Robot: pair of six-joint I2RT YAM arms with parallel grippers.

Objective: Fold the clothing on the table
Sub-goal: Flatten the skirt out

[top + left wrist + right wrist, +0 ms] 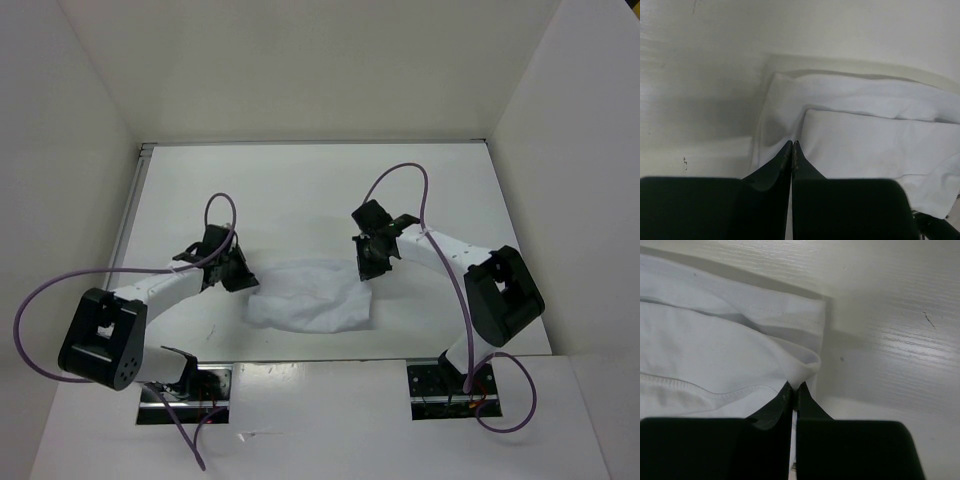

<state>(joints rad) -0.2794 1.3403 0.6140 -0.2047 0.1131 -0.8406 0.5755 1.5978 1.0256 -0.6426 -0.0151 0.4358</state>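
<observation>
clothing (310,300) lies mid table (300,190), left gripper (244,281) at its left edge, right gripper (368,268) at right; far table half bare; walls (90,120) close three sides.

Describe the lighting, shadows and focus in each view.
Top external: even, soft light and sharp focus; the clothing barely stands out from the white table. Left wrist: dim, with the left tool a dark silhouette and a soft shadow beside the clothing. Right wrist: streaky glare on the table, and the right tool dark.
</observation>
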